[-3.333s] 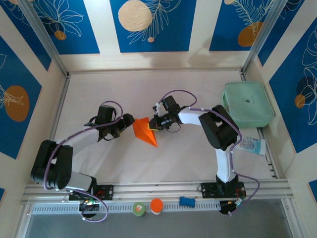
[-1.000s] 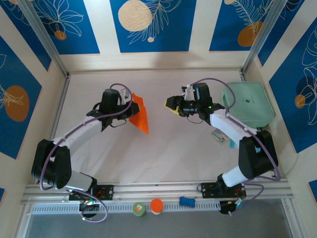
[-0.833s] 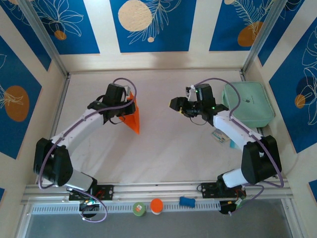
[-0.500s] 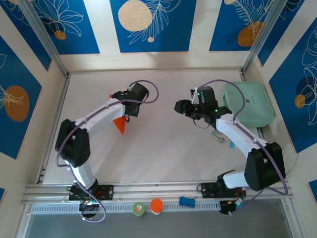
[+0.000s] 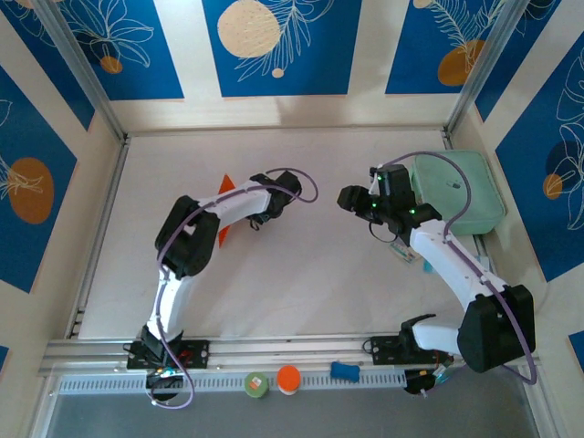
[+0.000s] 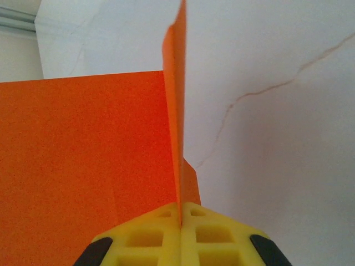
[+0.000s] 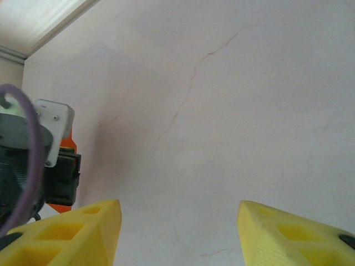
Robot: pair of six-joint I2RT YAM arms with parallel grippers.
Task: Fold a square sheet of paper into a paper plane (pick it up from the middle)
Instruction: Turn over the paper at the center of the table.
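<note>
The left gripper [image 6: 180, 221] is clenched on a thin upright fold of the bright orange creased paper plane [image 6: 83, 166], which lies left of centre on the white table [image 5: 301, 274]. The right gripper [image 7: 180, 233] stands released and empty, well apart to the right. In my judgement the pinch on so narrow an edge risks slipping, tearing or reopening the creases if the wrist twists. Overhead, the left arm covers most of the plane, so its nose and final shape cannot be verified.

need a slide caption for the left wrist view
Left arm's yellow fingers pinched shut on the upright crease of the bright orange folded paper plane, with the white table behind.
</note>
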